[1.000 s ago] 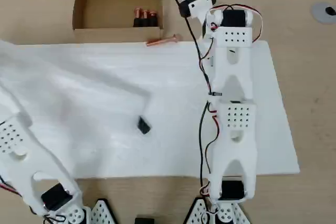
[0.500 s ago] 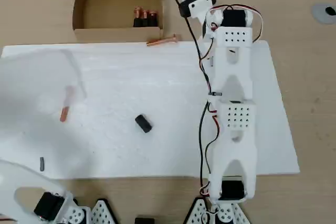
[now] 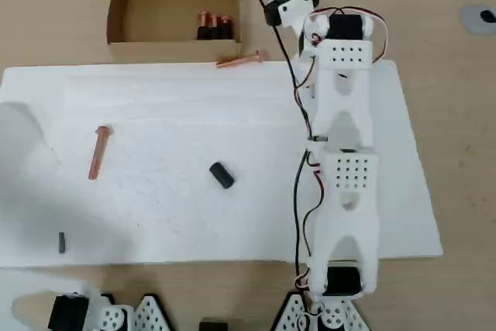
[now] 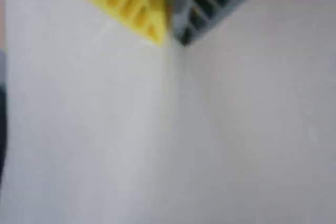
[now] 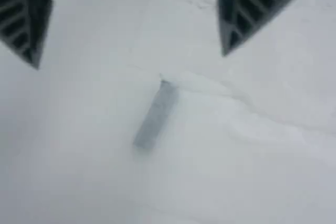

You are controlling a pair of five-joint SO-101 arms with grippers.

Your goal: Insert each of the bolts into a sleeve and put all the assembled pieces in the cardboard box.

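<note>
the white foam sheet (image 3: 170,106) lies open across mid-frame, with an arm (image 3: 349,184) covering its right strip. the cardboard box (image 3: 116,13), upper left, holds assembled pieces (image 3: 213,25), with the near bolt (image 3: 240,60) just beside its front edge. the loose bolt (image 3: 98,151) lies centre left, well apart from the black sleeve (image 3: 222,174). the left gripper (image 4: 170,41) is pinched closed and empty. the right gripper (image 5: 130,56) is spread wide over a small grey pin (image 5: 156,114).

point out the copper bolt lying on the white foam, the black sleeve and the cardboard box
copper bolt (image 3: 97,153): high view, middle of its shank
black sleeve (image 3: 222,175): high view, middle of its side
cardboard box (image 3: 159,13): high view, bare floor
</note>
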